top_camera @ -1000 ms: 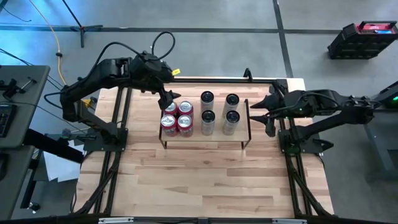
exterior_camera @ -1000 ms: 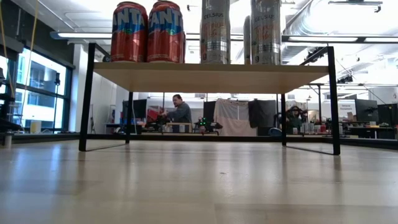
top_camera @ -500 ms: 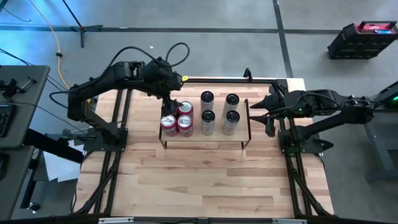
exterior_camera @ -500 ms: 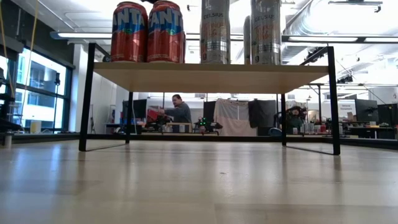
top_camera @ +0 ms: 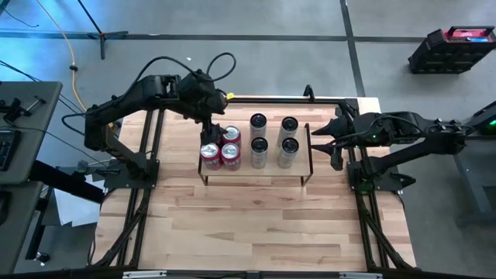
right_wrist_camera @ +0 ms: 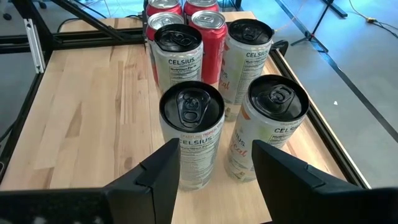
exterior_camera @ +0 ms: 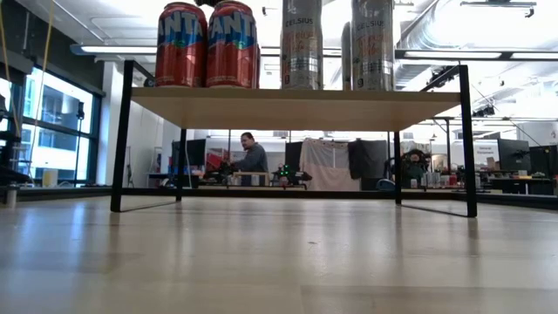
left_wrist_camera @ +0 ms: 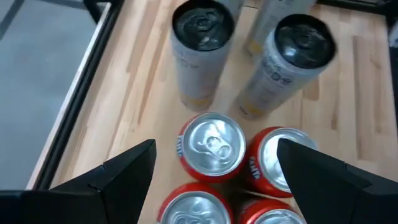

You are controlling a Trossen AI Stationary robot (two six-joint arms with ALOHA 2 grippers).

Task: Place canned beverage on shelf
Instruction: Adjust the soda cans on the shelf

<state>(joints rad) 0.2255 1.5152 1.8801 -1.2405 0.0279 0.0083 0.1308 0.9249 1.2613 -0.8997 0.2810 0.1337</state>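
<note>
Left claw hangs released, holding nothing, right over the four red cans standing packed on the shelf, so a careless retreat could clip one and topple its neighbours.

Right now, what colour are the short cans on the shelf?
Red short cans with silver tops; the left wrist view shows them best.

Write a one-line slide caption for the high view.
Four red cans and four slim silver cans stand on the shelf; open left gripper above the red cans, right gripper waits beside the shelf.
</note>
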